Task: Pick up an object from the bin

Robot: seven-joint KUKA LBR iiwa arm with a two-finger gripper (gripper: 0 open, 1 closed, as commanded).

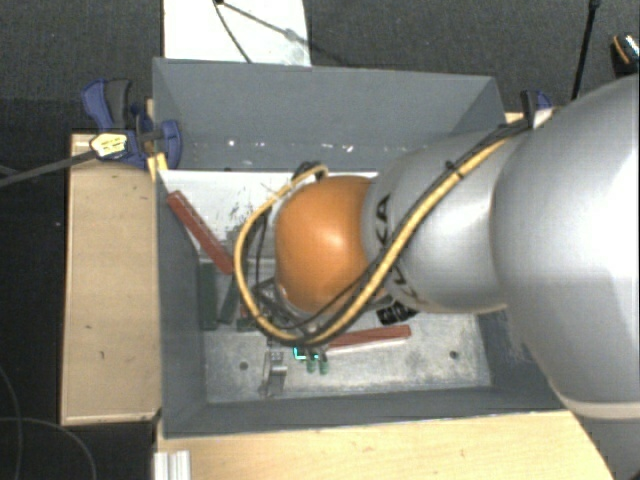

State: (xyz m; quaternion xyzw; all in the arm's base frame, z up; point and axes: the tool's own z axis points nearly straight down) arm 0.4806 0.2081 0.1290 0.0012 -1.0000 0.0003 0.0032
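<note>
My gripper [312,360] hangs low over the front middle of the bin, just under the arm's orange cover, with small green tips showing. A small grey metal clip-like piece [272,373] lies on the floor just left of it. A long reddish-brown stick [372,339] lies flat just right of the gripper, partly hidden by the arm. Nothing can be seen held in the gripper.
A second reddish-brown stick [196,229] leans diagonally along the bin's left side. A dark greenish flat piece [208,294] stands against the left wall. A black thing with white marks [396,314] peeks out under the arm. The arm hides the bin's middle and right.
</note>
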